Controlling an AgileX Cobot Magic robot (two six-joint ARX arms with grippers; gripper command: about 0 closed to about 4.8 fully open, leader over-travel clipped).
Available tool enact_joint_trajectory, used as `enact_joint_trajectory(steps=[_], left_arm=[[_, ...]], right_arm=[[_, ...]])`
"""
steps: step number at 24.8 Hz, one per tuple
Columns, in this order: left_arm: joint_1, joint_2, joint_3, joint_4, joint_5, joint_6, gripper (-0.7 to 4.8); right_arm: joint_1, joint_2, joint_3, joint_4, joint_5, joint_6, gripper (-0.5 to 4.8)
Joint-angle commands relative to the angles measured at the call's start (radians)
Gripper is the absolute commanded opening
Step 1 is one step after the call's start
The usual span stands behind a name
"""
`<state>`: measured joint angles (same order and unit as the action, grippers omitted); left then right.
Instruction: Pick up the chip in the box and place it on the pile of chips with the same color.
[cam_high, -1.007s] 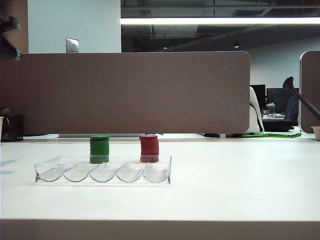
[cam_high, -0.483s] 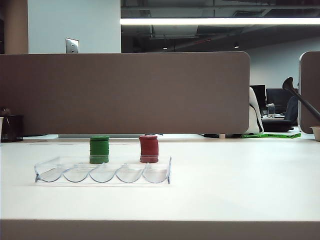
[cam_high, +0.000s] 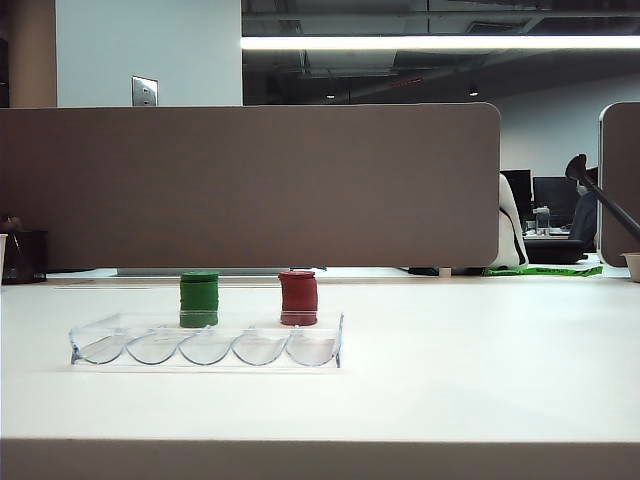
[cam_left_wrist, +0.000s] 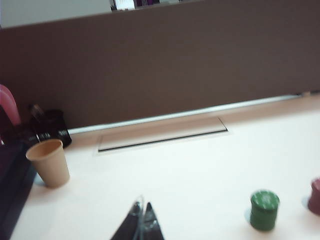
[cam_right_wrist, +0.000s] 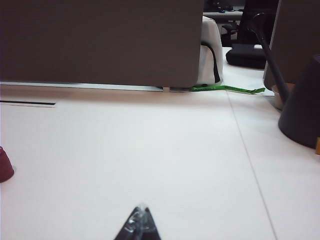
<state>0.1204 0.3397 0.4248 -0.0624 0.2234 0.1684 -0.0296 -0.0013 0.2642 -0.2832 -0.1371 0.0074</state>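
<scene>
Exterior view: clear scalloped box (cam_high: 205, 342) fronts ribbed green pile of chips (cam_high: 199, 298); left tool (cam_left_wrist: 142, 220), right tool (cam_right_wrist: 140, 220) clenched, empty.

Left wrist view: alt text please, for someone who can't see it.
The shut left gripper hangs above a white table, with a green pile of chips ahead, a "20" chip on top. A red stack is beside it; a paper cup stands apart.

A red stack (cam_high: 298, 297) stands on the table (cam_high: 480, 360); a paper cup (cam_left_wrist: 49, 162) sits far beyond the left pincer, near the partition (cam_high: 250, 185).
</scene>
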Motion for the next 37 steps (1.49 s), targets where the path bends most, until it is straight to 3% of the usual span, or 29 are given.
enact_joint_trajectory(steps=[1,10,18,25,29,33,37], left_arm=[[0.001,-0.077,-0.033,-0.055,-0.002,0.007,-0.06],[0.001,-0.332,-0.130,-0.203,0.000,0.007,-0.06],[0.000,-0.335,-0.134,-0.211,0.014,-0.008,-0.06],[-0.053,-0.335,-0.166,-0.212,0.009,-0.030,-0.06],[-0.130,-0.335,-0.205,-0.195,-0.086,-0.030,-0.06],[-0.205,-0.335,-0.230,-0.181,-0.294,-0.031,-0.06],[-0.211,-0.335,-0.273,-0.128,-0.306,-0.057,-0.06]], right_arm=[[0.002,0.000,-0.045,0.117,-0.026,0.027,-0.01],[0.006,0.000,-0.216,0.438,-0.048,0.050,-0.01],[0.016,0.000,-0.258,0.446,-0.048,0.048,-0.01],[0.016,0.000,-0.258,0.449,-0.042,0.048,-0.01],[0.016,0.000,-0.258,0.449,-0.045,0.049,-0.01],[0.016,0.000,-0.258,0.449,-0.048,0.050,-0.01],[0.016,0.000,-0.258,0.449,-0.049,0.050,-0.01]])
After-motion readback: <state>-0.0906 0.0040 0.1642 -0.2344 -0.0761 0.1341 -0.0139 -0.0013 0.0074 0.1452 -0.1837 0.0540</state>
